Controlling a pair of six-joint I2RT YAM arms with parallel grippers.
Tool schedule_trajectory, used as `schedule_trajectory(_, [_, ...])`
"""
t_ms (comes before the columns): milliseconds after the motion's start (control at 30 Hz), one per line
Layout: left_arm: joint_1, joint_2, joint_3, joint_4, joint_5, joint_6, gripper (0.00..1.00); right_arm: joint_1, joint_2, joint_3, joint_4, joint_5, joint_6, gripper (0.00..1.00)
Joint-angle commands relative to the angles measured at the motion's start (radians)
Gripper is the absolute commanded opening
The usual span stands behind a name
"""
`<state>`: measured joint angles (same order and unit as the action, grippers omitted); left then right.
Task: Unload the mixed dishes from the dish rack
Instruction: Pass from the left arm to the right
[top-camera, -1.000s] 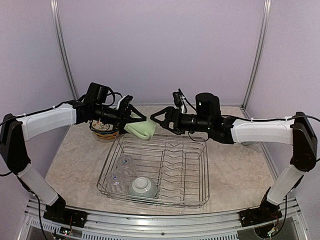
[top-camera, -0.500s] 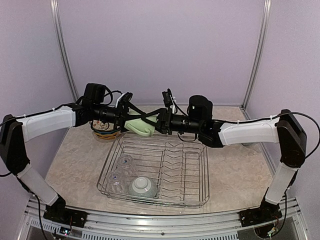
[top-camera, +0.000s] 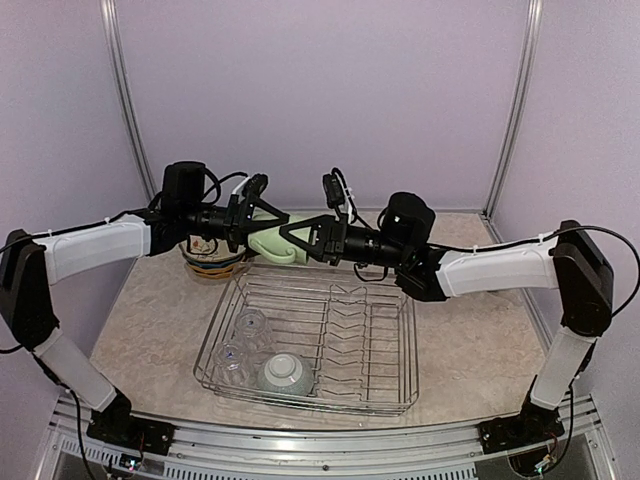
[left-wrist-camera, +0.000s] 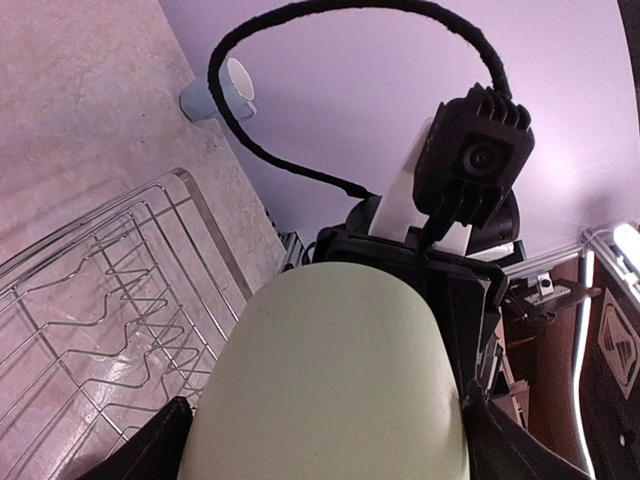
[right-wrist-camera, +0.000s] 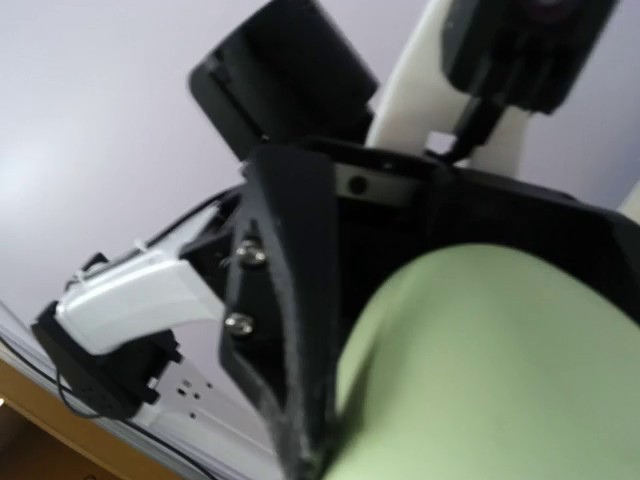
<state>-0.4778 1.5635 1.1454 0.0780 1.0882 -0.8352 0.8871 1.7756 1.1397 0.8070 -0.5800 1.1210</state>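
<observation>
The pale green mug (top-camera: 266, 244) hangs in the air just beyond the far edge of the dish rack (top-camera: 411, 345), between both arms. My left gripper (top-camera: 258, 232) is shut on its body; in the left wrist view the mug (left-wrist-camera: 330, 390) fills the gap between the fingers (left-wrist-camera: 145, 450). My right gripper (top-camera: 288, 238) has come in from the right and is shut on the mug's other end, one finger (right-wrist-camera: 290, 330) pressed against the green wall (right-wrist-camera: 500, 370). Inside the rack lie two clear glasses (top-camera: 249, 325) and a pale grey-green bowl (top-camera: 282, 373).
A stack of plates (top-camera: 210, 264) sits on the table left of the rack, under my left arm. A light blue mug (left-wrist-camera: 215, 95) stands upright on the table beyond the rack (left-wrist-camera: 120, 300). Lilac walls with metal posts enclose the table.
My right gripper has moved left to the mug and gone from open to shut on it. My left gripper has kept its hold and shifted slightly back and up.
</observation>
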Motion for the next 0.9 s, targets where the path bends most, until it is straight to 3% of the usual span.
schedule_trajectory(0, [-0.005, -0.007, 0.003, 0.031, -0.001, -0.021, 0.46, 0.01, 0.006, -0.003, -0.01, 0.031, -0.02, 0.0])
schedule_trajectory(100, [-0.005, -0.009, 0.002, 0.027, -0.001, -0.015, 0.52, 0.008, -0.003, 0.0, -0.03, 0.038, -0.04, 0.0])
schedule_trajectory(267, [-0.004, -0.034, 0.003, -0.035, -0.047, 0.038, 0.89, 0.001, -0.032, -0.009, -0.089, 0.06, -0.083, 0.0])
schedule_trajectory(333, [-0.003, -0.051, 0.008, -0.067, -0.07, 0.067, 0.98, -0.002, -0.05, -0.01, -0.127, 0.07, -0.108, 0.0])
schedule_trajectory(667, [0.027, -0.149, 0.021, -0.197, -0.199, 0.173, 0.99, -0.034, -0.166, -0.024, -0.364, 0.161, -0.246, 0.0])
schedule_trajectory(867, [0.034, -0.184, 0.023, -0.232, -0.245, 0.205, 0.99, -0.052, -0.282, 0.052, -0.733, 0.357, -0.432, 0.0])
